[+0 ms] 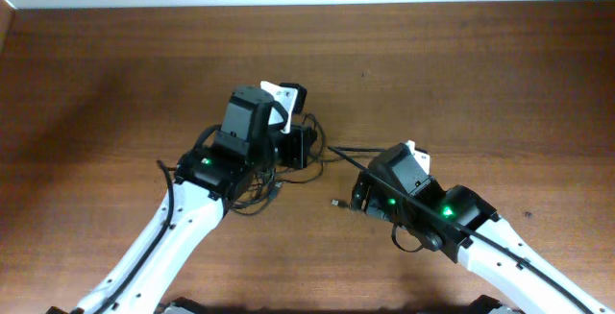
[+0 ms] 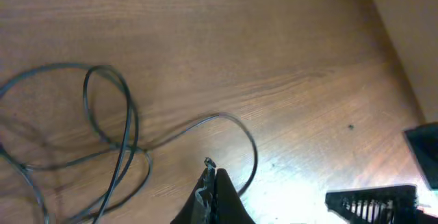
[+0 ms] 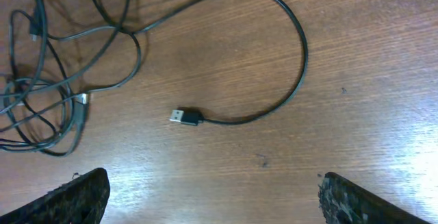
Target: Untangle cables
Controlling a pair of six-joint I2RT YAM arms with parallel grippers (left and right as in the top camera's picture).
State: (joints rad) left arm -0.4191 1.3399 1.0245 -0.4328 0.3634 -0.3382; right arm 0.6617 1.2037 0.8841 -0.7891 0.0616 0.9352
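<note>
Thin black cables lie tangled on the wooden table under my left arm. In the left wrist view the cables form crossed loops. My left gripper is shut, with nothing held at its tip, and a cable curve runs behind it. My right gripper is open and empty above the table. Ahead of it lies a cable loop ending in a USB plug. A denser tangle lies to its left. In the overhead view this plug lies beside my right gripper.
A black ridged part shows at the lower right of the left wrist view; I cannot tell what it is. The table's far edge meets a pale wall. Bare wood spreads around both arms.
</note>
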